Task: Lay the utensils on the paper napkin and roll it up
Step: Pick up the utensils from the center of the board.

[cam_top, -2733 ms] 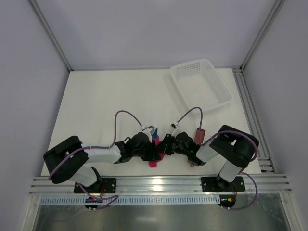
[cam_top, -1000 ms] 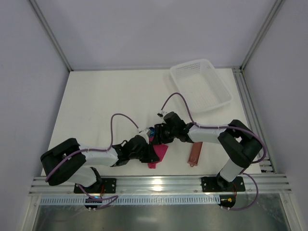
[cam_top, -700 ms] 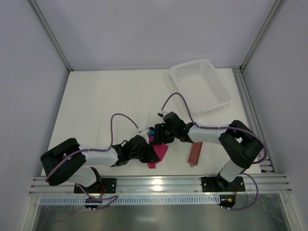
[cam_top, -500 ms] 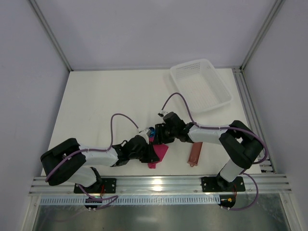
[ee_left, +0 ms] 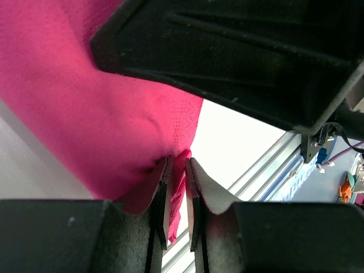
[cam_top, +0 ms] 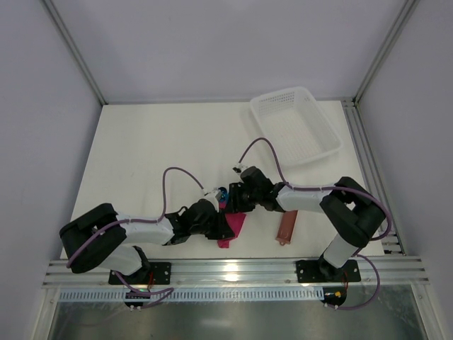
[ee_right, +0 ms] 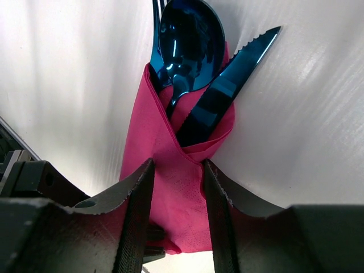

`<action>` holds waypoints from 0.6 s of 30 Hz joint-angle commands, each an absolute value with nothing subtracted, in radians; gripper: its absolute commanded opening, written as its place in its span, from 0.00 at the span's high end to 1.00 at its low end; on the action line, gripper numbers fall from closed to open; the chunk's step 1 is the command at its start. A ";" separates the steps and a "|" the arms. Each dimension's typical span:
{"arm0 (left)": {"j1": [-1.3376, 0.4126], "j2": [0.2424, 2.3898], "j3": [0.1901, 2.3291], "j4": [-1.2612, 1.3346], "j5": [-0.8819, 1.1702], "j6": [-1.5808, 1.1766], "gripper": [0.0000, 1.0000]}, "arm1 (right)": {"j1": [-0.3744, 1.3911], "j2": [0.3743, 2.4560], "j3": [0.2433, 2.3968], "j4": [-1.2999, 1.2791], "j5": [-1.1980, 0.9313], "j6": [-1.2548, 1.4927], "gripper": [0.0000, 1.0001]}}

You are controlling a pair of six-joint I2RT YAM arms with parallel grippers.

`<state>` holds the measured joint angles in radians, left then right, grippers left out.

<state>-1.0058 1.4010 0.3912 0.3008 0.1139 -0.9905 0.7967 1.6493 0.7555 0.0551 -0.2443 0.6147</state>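
From my station, the left gripper [ee_left: 176, 196] was clenched on a fold of the magenta paper napkin [ee_left: 85, 114]. In the left wrist view its two fingers [ee_left: 161, 199] stood almost together, with the napkin's edge pinched between them. The napkin was wrapped around the handles of the blue utensils [cam_top: 221, 193], and the bundle lay on the white table [cam_top: 141, 156] near its front middle, between the two arms. In the right wrist view the round-bowled spoon [ee_right: 190, 34] and the serrated knife [ee_right: 227, 85] stuck out of the far end of the wrap, crossing each other. What looked like fork tines [ee_right: 155, 14] showed just beside the spoon bowl. The right gripper [ee_right: 176, 210] sat astride the wrapped part, one finger [ee_right: 136, 210] on either side. The jaws stood apart, and I could not tell whether they were pressing the paper or only flanking it. From above, the two grippers met at the bundle, the right one on its far end and the left one on its near end. A reddish-brown sleeve [cam_top: 287, 225] lay flat to the right, near the bundle and apart from it. The white mesh basket [cam_top: 294, 126] sat well apart at the far right.
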 commanded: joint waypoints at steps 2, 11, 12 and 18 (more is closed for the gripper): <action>-1.011 1.400 0.368 0.244 0.074 -0.980 0.80 | 0.819 1.704 0.719 0.029 -0.222 0.635 0.58; -1.012 1.407 0.376 0.236 0.072 -0.980 0.80 | 0.821 1.723 0.687 0.101 -0.193 0.644 0.74; -1.011 1.404 0.374 0.235 0.071 -0.979 0.80 | 0.821 1.721 0.675 0.118 -0.199 0.644 0.77; -1.011 1.379 0.376 0.200 0.048 -0.992 0.80 | 0.819 1.683 0.623 0.225 -0.190 0.658 0.96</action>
